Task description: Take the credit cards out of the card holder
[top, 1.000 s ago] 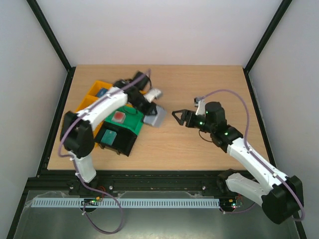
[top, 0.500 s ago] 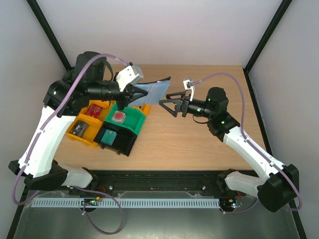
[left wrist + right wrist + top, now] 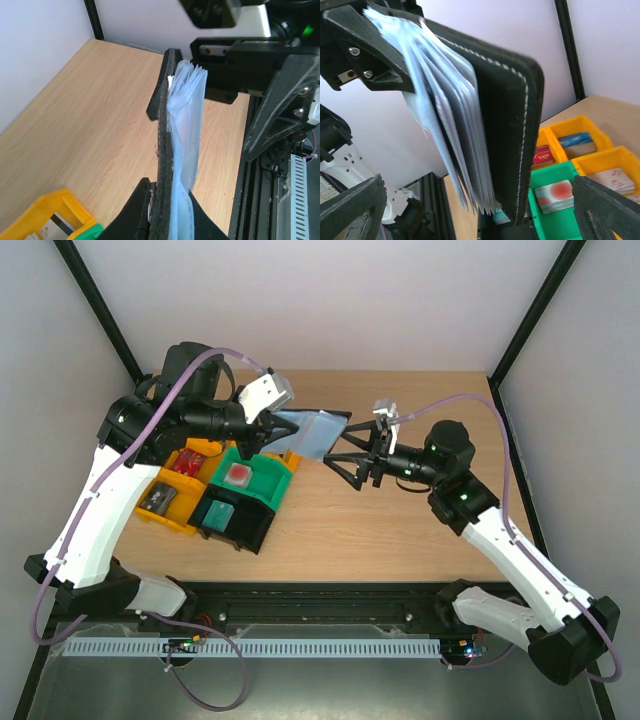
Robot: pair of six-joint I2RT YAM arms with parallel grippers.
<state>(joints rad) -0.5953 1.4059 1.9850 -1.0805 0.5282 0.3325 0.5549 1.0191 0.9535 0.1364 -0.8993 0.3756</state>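
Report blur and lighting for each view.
Top external: evenly lit and sharp, with faint shadows on the table. Left wrist: the card holder is soft close to the lens. Right wrist: its pockets smear, and the fingers are dark blurs.

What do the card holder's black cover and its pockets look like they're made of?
Card holder cover: probably leather or faux leather, matte black, with pale stitching along the edge. Pockets: thin clear plastic film, glossy blue-grey, fanning out in floppy sheets.
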